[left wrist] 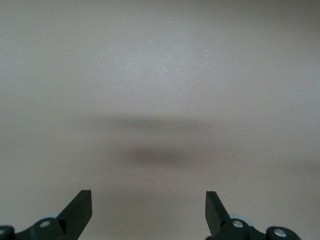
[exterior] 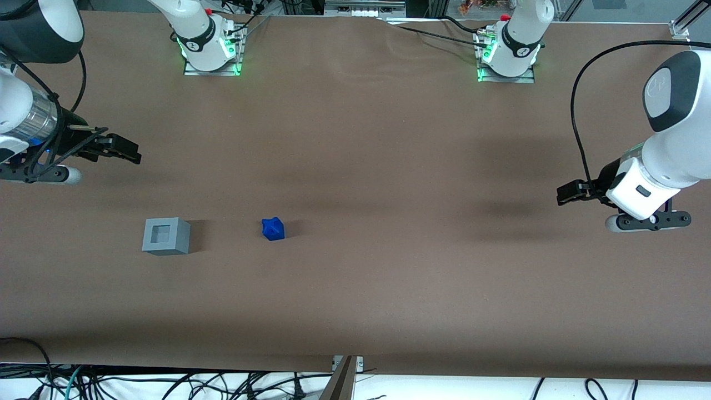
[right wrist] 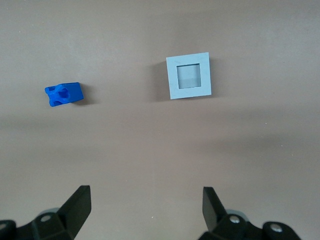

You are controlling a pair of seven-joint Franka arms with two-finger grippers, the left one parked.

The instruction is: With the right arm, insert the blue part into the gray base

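The blue part [exterior: 273,228] lies on the brown table, beside the gray base [exterior: 165,236] and toward the parked arm's end from it. The gray base stands upright with its square socket facing up. Both show in the right wrist view: the blue part [right wrist: 64,94] on its side, and the gray base [right wrist: 189,76] with an empty socket. My right gripper [exterior: 130,153] hangs above the table, farther from the front camera than the gray base and apart from both things. In the right wrist view the right gripper [right wrist: 146,200] is open and empty.
The two arm bases [exterior: 211,41] [exterior: 506,53] are bolted at the table's edge farthest from the front camera. Cables lie below the near edge [exterior: 166,386]. The brown cover has a slight ridge near the top [exterior: 361,22].
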